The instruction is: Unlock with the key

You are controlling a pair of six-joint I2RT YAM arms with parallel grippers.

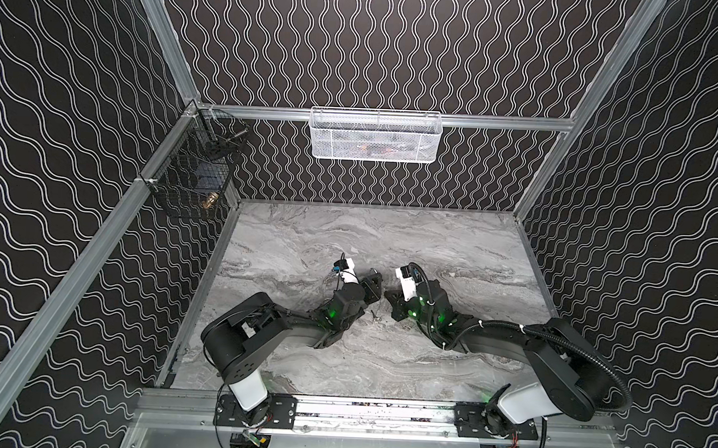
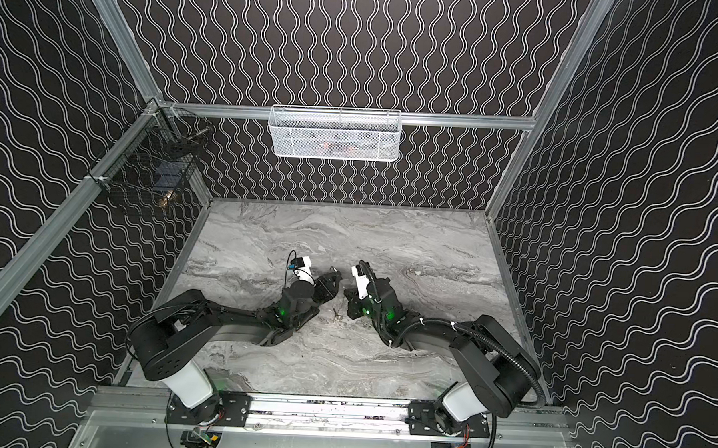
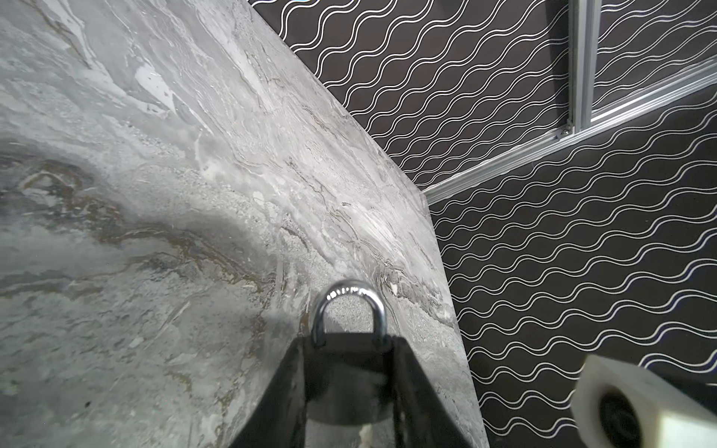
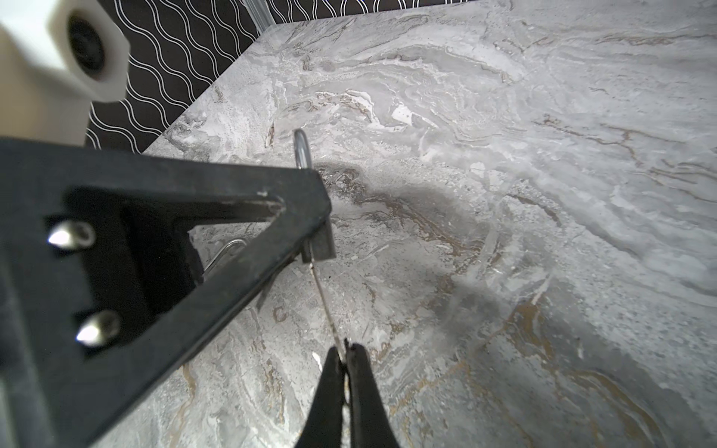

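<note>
While left claw (image 3: 349,343) clamps the half-hidden padlock (image 3: 349,374), right claw (image 4: 344,353) pinches the edge-on key (image 4: 322,294).

grey marble table (image 3: 155,194) with brownish veins, walls (image 3: 582,271) black with white wavy lines, padlock (image 3: 349,372) between the black fingers (image 3: 283,395) is dark with a silver shackle (image 3: 349,289)

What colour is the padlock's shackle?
Shiny silver metal. The shackle shows best in the left wrist view.

Robot lab test cell: aluminium-profile frame (image 1: 270,113), wave-patterned walls (image 1: 61,137) (3 sides), 2 arms (image 1: 240,340) (image 1: 567,367) bolted on rail (image 1: 374,413).
</note>
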